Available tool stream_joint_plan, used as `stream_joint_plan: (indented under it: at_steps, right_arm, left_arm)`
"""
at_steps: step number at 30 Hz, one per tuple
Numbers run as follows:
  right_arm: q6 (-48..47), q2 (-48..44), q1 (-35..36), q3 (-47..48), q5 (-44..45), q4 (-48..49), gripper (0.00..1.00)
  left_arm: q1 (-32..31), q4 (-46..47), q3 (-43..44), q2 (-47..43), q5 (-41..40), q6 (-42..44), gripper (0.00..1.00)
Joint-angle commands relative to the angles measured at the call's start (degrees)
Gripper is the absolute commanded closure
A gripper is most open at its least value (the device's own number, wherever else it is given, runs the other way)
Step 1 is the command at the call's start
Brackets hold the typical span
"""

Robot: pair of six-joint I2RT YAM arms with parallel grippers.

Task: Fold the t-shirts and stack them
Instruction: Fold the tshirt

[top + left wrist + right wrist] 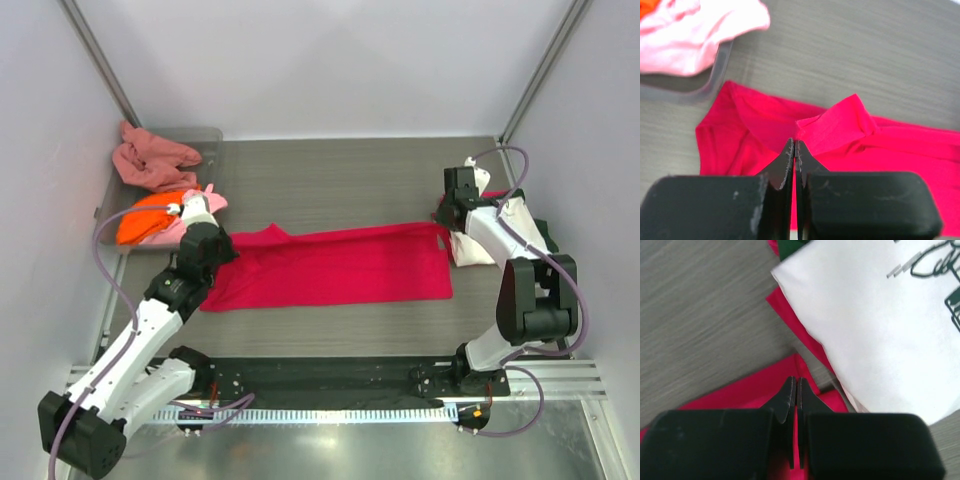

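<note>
Grey wood-grain surface (340,180), grain running left to right. Clear grey plastic bin (207,134) at the surface's far-left corner, close to the left side panel. In the left wrist view only the bin's translucent rim (720,67) shows, resting on the surface. White back wall (320,70), with pale side panels to left and right. Slanted metal frame posts stand at the back corners: left post (98,55), right post (545,65). Along the near edge a black base plate (330,375) runs across the front, with a silver slotted rail (585,375) at its right end. Below these is a white toothed strip (330,412), then a shiny metal sheet (350,450).
</note>
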Motion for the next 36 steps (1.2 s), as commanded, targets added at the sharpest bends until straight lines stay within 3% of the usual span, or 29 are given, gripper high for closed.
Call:
stream_joint_plan:
  at_steps: [1, 15, 16, 17, 18, 20, 22, 24, 25, 29, 31, 36]
  right_arm:
    - [0.46, -3.73, 0.19, -4.33, 2.66, 4.21, 0.99]
    - [3.53, -12.08, 0.10, -17.88, 3.20, 13.19, 0.96]
    - [3.89, -12.34, 0.10, -17.88, 3.20, 12.75, 0.91]
    - [3.98, -12.78, 0.19, -17.79, 3.54, 11.96, 0.80]
    - [4.15, -13.39, 0.19, -18.05, 3.72, 11.00, 0.73]
    - [4.77, -17.08, 0.27, -20.32, 3.73, 11.33, 0.54]
    - [4.33, -20.94, 0.27, -22.70, 2.76, 14.40, 0.46]
    - [3.89, -26.04, 0.27, -24.90, 0.93, 16.51, 0.41]
    - [3.63, -27.27, 0.36, -25.34, -1.35, 17.31, 0.39]
    - [2.22, -26.16, 2.64, -23.60, -14.88, 19.24, 0.43]
    - [2.74, -23.61, 4.48, -22.37, -24.82, 21.09, 0.45]
    - [5.03, -12.47, 17.83, -16.22, -36.87, 28.36, 0.45]
  left_arm:
    - [-0.46, -3.57, -2.56, -3.37, -1.09, -2.05, 1.00]
    - [-0.64, -9.37, -16.44, -19.71, 8.48, -12.59, 0.99]
    - [-0.55, -9.99, -16.63, -21.20, 9.01, -14.16, 0.94]
    - [-0.64, -11.04, -16.98, -22.00, 9.27, -14.87, 0.88]
    - [-0.55, -11.40, -17.24, -22.79, 9.45, -15.58, 0.74]
    - [-0.55, -11.49, -18.03, -26.46, 11.11, -15.85, 0.60]
    - [-0.64, -11.23, -18.39, -29.81, 11.65, -15.76, 0.43]
    - [-0.55, -10.00, -19.44, -33.34, 12.09, -16.72, 0.32]
    - [-0.64, -9.73, -19.70, -33.69, 11.92, -17.34, 0.32]
    - [-0.64, -9.64, -15.77, -27.13, 10.07, -17.70, 0.30]
    - [-0.64, -9.99, -12.87, -19.75, 8.66, -16.73, 0.29]
    - [-0.20, -8.94, -3.73, -5.42, 6.47, -14.01, 0.28]
